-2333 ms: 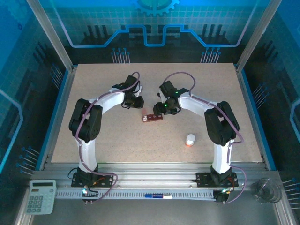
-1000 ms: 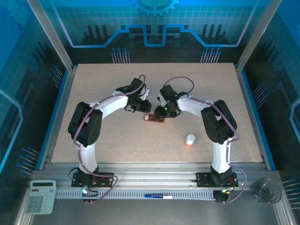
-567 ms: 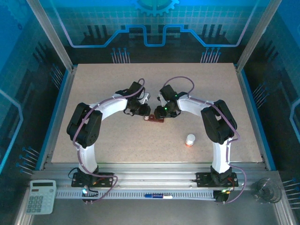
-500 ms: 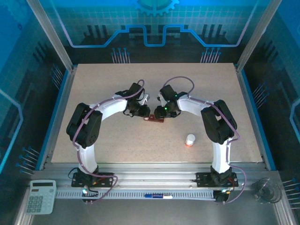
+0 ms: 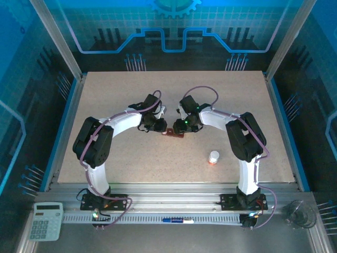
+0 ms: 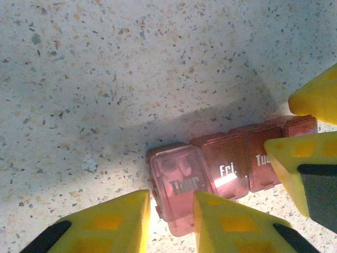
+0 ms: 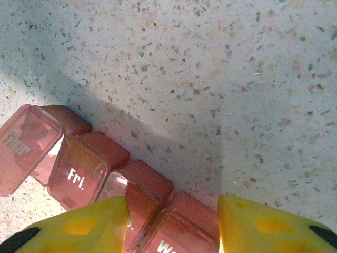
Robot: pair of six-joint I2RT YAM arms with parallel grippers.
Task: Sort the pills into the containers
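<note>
Two grippers are set at the containers (image 5: pixel 173 132), a reddish-brown strip of lidded compartments laid flat near the middle of the table (image 5: pixel 105 100). The left gripper (image 6: pixel 171 211) is placed at the strip's 9 o'clock end and is closed to a narrow gap on the cell marked Thur, whose lid is seen raised. The right gripper (image 7: pixel 172 211) is placed at the 3 o'clock end, its fingers part-open and pressed across the strip's width beyond the cell marked Fri. A small white bottle (image 5: pixel 214 156) is stood well apart at 5 o'clock.
</note>
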